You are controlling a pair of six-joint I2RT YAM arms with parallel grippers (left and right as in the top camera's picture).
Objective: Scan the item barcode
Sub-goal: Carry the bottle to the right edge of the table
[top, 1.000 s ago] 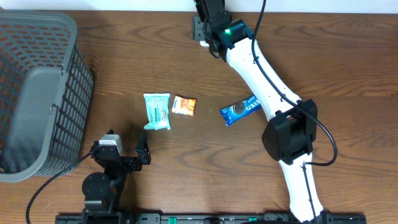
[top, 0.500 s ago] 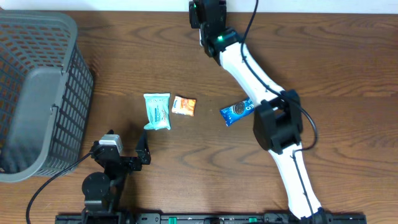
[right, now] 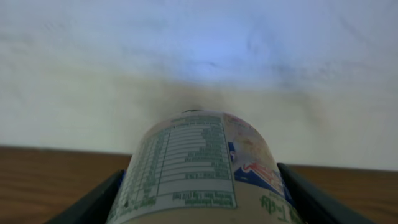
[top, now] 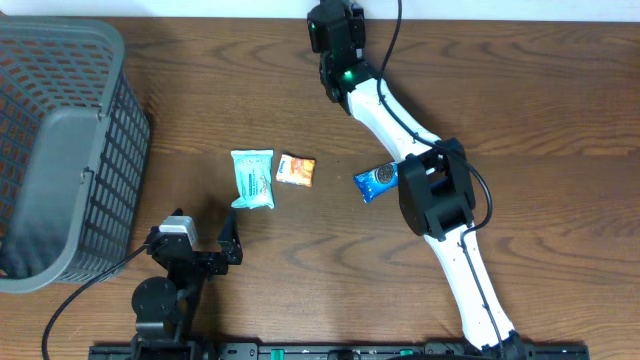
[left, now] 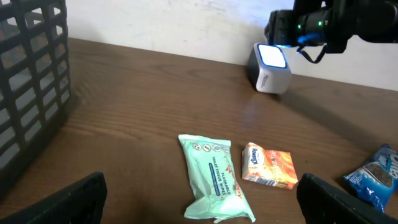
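Right end effector point(top: 333, 20) gripping the white cylindrical label-wrapped container point(right: 199, 168) at the brown wooden worktop point(top: 560, 120) far edge near the small grey lit-window box scanner point(left: 271, 65), left end effector point(top: 203, 240) wide open, idle; roll wrist slowly until barcode faces window.

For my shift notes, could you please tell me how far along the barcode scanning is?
Done: a labelled container is gripped in the right fingers. In hand: holding it by the lit scanner. Left: the green packet, orange packet and Oreo pack lie on the table.
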